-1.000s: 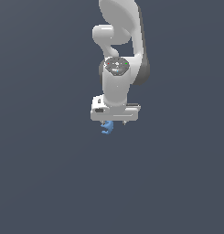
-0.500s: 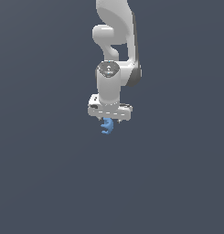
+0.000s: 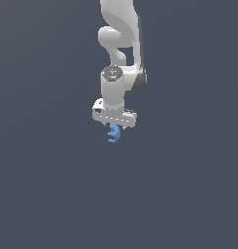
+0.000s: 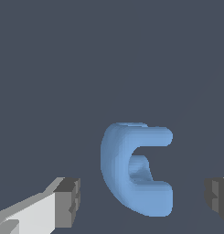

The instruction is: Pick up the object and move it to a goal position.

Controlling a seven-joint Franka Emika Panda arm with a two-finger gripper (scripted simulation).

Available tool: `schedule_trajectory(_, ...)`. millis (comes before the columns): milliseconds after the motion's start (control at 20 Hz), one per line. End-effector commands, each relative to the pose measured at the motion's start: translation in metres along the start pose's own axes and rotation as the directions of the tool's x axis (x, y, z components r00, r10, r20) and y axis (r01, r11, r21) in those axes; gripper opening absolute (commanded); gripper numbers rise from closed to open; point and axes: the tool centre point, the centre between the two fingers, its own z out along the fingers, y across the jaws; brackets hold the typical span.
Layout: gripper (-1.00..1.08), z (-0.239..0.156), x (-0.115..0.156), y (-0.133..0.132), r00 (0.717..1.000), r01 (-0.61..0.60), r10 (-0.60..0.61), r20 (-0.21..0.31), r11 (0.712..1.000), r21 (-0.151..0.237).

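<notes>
Two dark finger pads (image 4: 67, 201) frame the wrist view, set wide apart, and the bright-blue hook-shaped piece (image 4: 134, 167) sits in the space between them with clear gaps on both sides, touching neither pad. The piece reads as a chunky C, its two prongs pointing toward the far pad (image 4: 217, 197) and its rounded back toward the near one, which carries a white finger body behind it. Beyond it there is only the flat slate-grey ground (image 4: 109, 55).

In the exterior view the gripper (image 3: 114, 125) points straight down, its white crossbar level and turned slightly toward the camera. The blue piece (image 3: 113, 133) shows just under that bar, roughly centred beneath the hand; from here I cannot tell whether it lies on the ground or hangs above it. The jaws stand spread, pinching nothing.

Above the hand the white wrist column (image 3: 113, 90) rises vertically, capped by a round grey joint face. Behind and above it the arm bends back through an elbow-like link (image 3: 112, 39), then climbs out of the top of the picture, with a dark band running along its side on the exterior view's right
</notes>
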Motion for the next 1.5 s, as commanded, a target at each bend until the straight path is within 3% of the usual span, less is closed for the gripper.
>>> schedule_trajectory(0,1.0,0.0,0.0,0.0,1.0,0.0,0.0,0.0,1.0,0.0)
schedule_trajectory(900,1.0,0.051,-0.001,0.001,1.0,-0.004,0.004,-0.001,1.0,0.0)
schedule_trajectory(950,-1.0,0.051,-0.001,0.001,1.0,-0.004,0.004,-0.001,1.0,0.0)
schedule_trajectory(1450,-1.0,0.05,-0.001,0.0,1.0,-0.004,0.004,-0.002,1.0,0.001)
